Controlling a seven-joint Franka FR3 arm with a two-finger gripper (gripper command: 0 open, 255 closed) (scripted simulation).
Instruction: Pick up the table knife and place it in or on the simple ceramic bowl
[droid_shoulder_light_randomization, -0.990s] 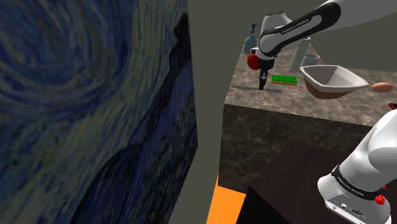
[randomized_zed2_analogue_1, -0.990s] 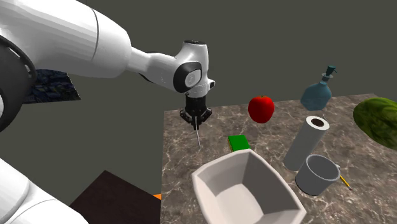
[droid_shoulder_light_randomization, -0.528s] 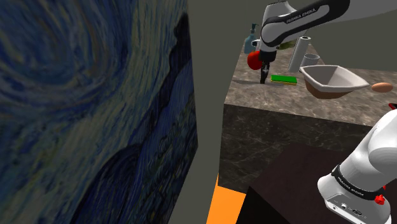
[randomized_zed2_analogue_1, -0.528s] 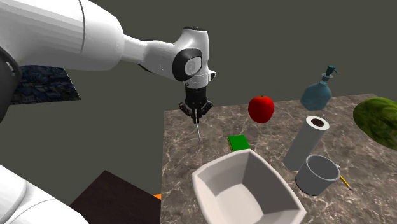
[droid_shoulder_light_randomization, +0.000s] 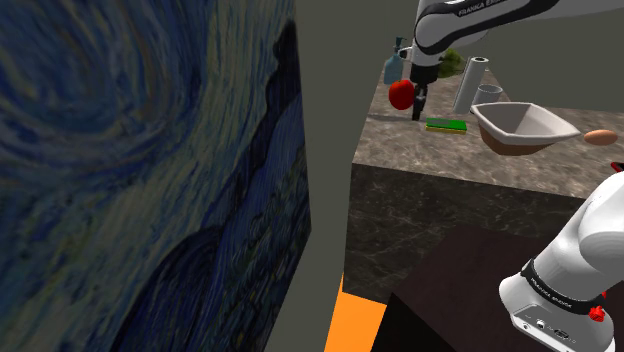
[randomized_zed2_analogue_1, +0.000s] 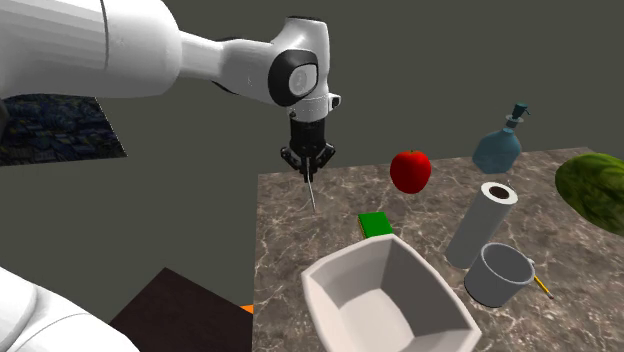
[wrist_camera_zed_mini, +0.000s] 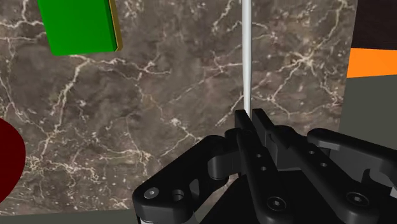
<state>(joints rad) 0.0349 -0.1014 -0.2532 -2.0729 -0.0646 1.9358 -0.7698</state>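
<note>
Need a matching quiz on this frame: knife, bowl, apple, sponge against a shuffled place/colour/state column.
Things:
1. knife
2. bowl
3. apple
4. sponge

Descriptions:
A. green, flat on the counter beside the bowl
B. red, round
C. clasped in the gripper, pointing down
D. white, empty

Pairs: 1-C, 2-D, 3-B, 4-A

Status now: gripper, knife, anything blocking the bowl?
Gripper shut on knife. Knife hangs above counter. Bowl empty; green block lies beside it, low.
</note>
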